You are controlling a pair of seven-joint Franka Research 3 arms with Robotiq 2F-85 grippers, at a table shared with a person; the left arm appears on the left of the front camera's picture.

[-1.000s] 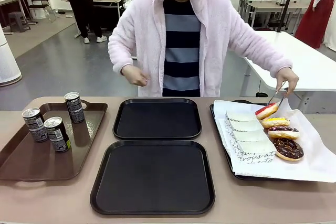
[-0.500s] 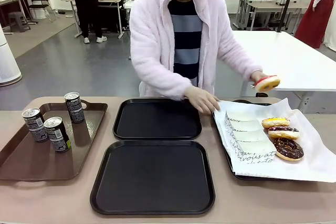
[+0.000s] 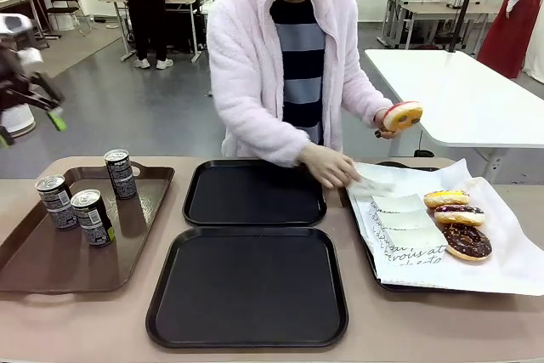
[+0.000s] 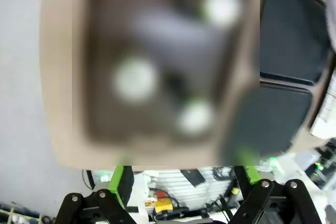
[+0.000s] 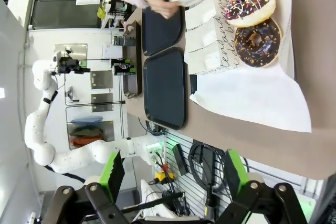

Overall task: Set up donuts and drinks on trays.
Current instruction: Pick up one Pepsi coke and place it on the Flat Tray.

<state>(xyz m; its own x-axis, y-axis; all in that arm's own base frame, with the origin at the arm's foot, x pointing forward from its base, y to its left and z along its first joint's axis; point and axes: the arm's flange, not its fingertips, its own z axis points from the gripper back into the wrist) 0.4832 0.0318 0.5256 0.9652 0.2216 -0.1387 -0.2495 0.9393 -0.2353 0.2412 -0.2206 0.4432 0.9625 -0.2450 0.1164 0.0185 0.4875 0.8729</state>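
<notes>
— Donuts (image 3: 459,214): where, how handled?
— Three on papered tray (image 3: 384,286), right; a fourth donut (image 3: 402,115) held up by the person (image 3: 246,65), far right. Likely soft, glaze smears; take lightly by the sides.
— Cans (image 3: 92,217)?
— Three, brown tray (image 3: 51,265), left. Probably stiff, light, slick; grip mid-body. Black trays (image 3: 255,193), middle, bare. Left gripper (image 4: 184,167), right gripper (image 5: 176,174): jaws wide, empty.

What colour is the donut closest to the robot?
Chocolate-brown donut with coloured sprinkles; clearest in the right wrist view.
</notes>
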